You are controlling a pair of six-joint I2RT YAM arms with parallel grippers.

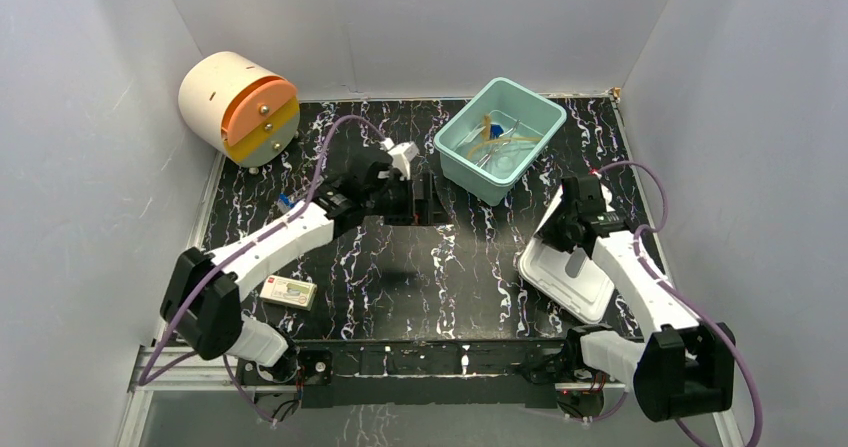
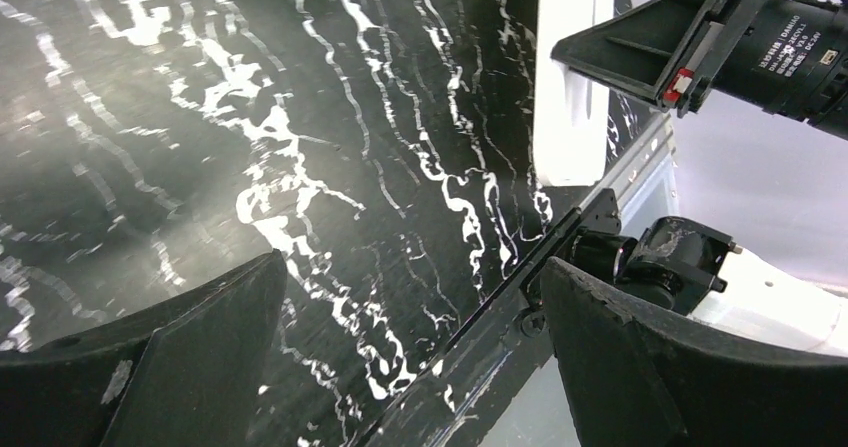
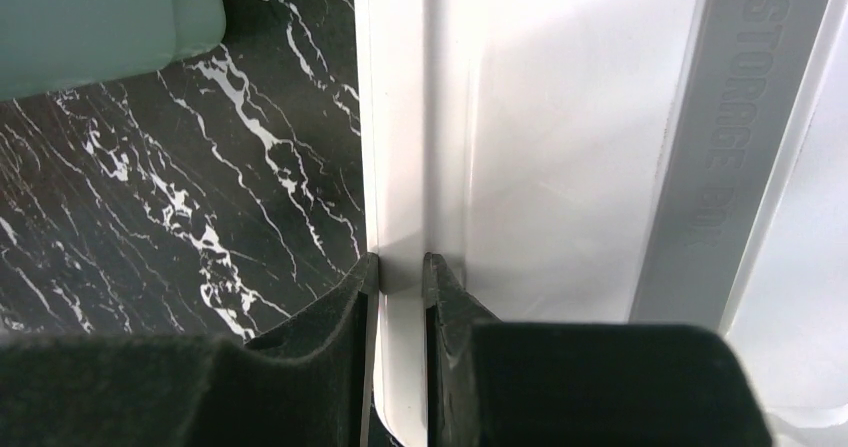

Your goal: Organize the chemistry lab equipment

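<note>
Judging by how things lie, the sorting looks mostly done. The tan rubber tube [image 1: 503, 139] and some blue pieces [image 1: 497, 130] lie inside the teal tub [image 1: 462, 167] at the far middle of the counter [image 1: 440, 277]. The white packet [image 1: 288, 292] lies out on the counter near the left arm's base. A small blue item [image 1: 285, 203], too small to identify, sits beside the left forearm. Those two seem left to collect, and the tub is not yet covered. The right hand [image 3: 398, 262] is clenched on the rim of the flat white lid [image 3: 540, 147], which sits just right of the tub; whether it is lifted off the counter I cannot tell. The left hand [image 2: 412, 267] hovers over bare counter just left of the tub, fingers spread wide with nothing between them.
</note>
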